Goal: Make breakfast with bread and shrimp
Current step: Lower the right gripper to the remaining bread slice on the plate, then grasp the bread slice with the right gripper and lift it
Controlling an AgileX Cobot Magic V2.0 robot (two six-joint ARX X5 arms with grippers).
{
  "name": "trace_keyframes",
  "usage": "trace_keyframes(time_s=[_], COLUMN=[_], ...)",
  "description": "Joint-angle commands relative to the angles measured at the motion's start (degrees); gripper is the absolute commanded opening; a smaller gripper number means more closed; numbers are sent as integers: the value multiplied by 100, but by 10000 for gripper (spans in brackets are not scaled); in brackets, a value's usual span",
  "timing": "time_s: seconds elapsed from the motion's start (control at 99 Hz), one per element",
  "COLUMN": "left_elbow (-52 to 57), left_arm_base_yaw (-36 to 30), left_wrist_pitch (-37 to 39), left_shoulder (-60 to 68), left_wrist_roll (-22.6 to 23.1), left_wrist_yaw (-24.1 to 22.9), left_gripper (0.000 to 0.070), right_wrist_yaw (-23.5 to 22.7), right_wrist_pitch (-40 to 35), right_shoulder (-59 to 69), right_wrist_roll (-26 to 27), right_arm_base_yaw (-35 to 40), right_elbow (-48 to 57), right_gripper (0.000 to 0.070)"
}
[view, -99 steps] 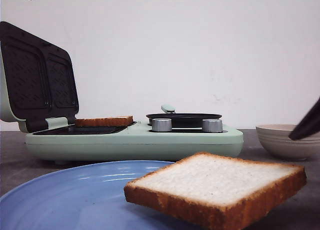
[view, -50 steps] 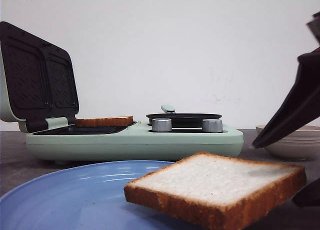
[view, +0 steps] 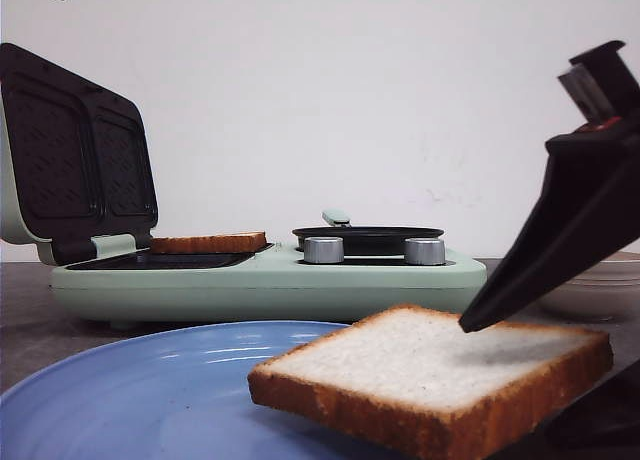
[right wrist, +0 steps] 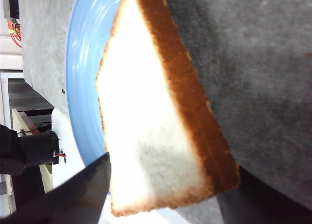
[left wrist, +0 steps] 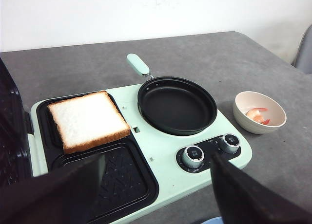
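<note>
Nearest the front camera, the blue plate point(view: 150, 380) carries a bread slice point(view: 440, 375) whose one corner overhangs the plate rim toward the right arm's side. Right gripper point(right wrist: 163, 197): jaws spread wide, nothing held. In the right wrist view its two dark fingers point(right wrist: 63, 197) stand either side of the slice's near edge, the crust point(right wrist: 195, 112) running away from the gripper along the slice's length. In the front view one finger tip hangs just above the top face at the overhanging end; contact cannot be confirmed. Judgement: the coming grasp turns on this alignment; the slice lies flat, directly ahead of the open jaws, so one finger must pass over and one under the overhanging corner. The right arm is plainly the nearer one.

Beyond the plate stands the green breakfast maker point(left wrist: 161, 151), lid raised. A second bread slice point(left wrist: 87, 119) lies flat in the far cavity of its sandwich tray; the near cavity point(left wrist: 119, 177) is bare. Beside the tray sits the black pan point(left wrist: 176, 104).

Left gripper point(left wrist: 156, 195): jaws apart and unloaded, poised above the maker's front edge, well apart from the plate.

Beside the maker on its pan side, the shrimp point(left wrist: 257, 115) lie in a small bowl point(left wrist: 248, 129)
</note>
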Motion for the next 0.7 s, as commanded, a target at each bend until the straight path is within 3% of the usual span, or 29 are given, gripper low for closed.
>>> trace_keyframes(time_s=[0.0,0.091,0.131,0.495,0.687], left_elbow=[17,17,17,17,17], left_arm_base_yaw=[-39,-39,-39,-39,-39], left_wrist_pitch=[44,35,35,33,35], left_shoulder=[31,31,28,26,26], left_wrist_roll=[4,4,2,4,4], left_wrist_yaw=[13,13,13,13,13], left_gripper=[393,393,393,393,393], right_wrist_yaw=[92,125,129,59,-321], right_wrist_pitch=[111,210,225,765,975], right_shoulder=[55,42,39,-170,-459], right_wrist_roll=[90,118,118,229,225], right_arm_base_yaw=[70,85,85,79,79], right_elbow=[-15,-15,-15,13,133], right_gripper=[246,58,7,4,3])
